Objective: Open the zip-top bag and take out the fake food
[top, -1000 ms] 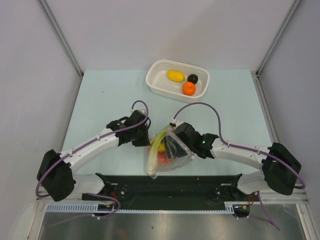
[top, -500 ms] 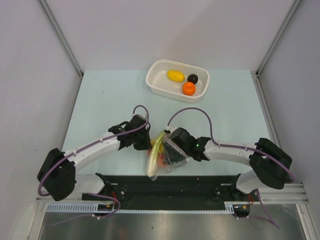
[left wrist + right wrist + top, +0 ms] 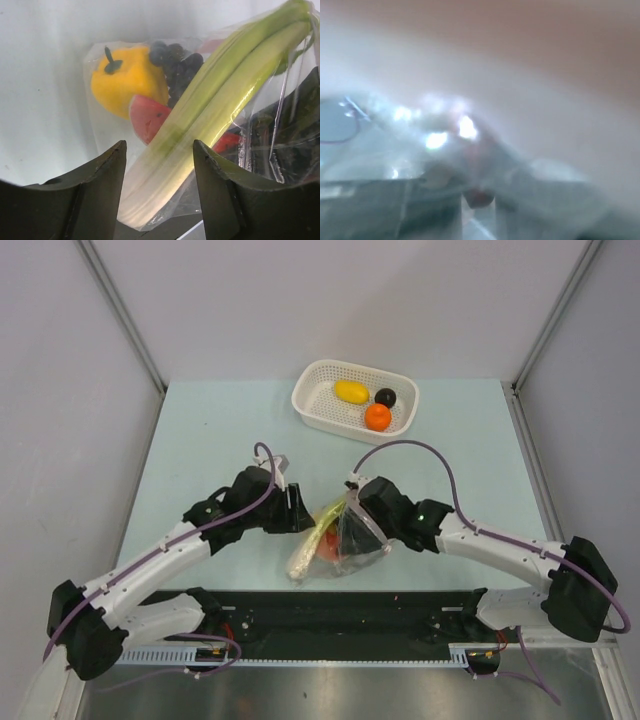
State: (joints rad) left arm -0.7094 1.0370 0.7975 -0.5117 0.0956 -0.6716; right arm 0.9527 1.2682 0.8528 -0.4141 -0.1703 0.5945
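The zip-top bag point(image 3: 350, 548) lies near the table's front edge, between my two grippers. Inside it are a long green-white stalk point(image 3: 306, 546), a yellow fruit point(image 3: 125, 80), dark grapes point(image 3: 175, 57) and a red piece point(image 3: 147, 116). My left gripper point(image 3: 301, 517) is open at the bag's left side. In the left wrist view point(image 3: 159, 150) the bagged stalk point(image 3: 215, 95) lies just beyond its fingers. My right gripper point(image 3: 353, 521) is shut on the bag's upper right edge and holds it up. Bag plastic point(image 3: 440, 135) blurs the right wrist view.
A white perforated basket point(image 3: 300, 398) stands at the back of the table and holds a yellow lemon point(image 3: 350, 391), a dark round fruit point(image 3: 385, 397) and an orange point(image 3: 377, 417). A black rail point(image 3: 340, 608) runs along the table's near edge.
My right gripper has risen a little, drawing the bag's upper edge with it. My left gripper has risen a little at the bag's left side.
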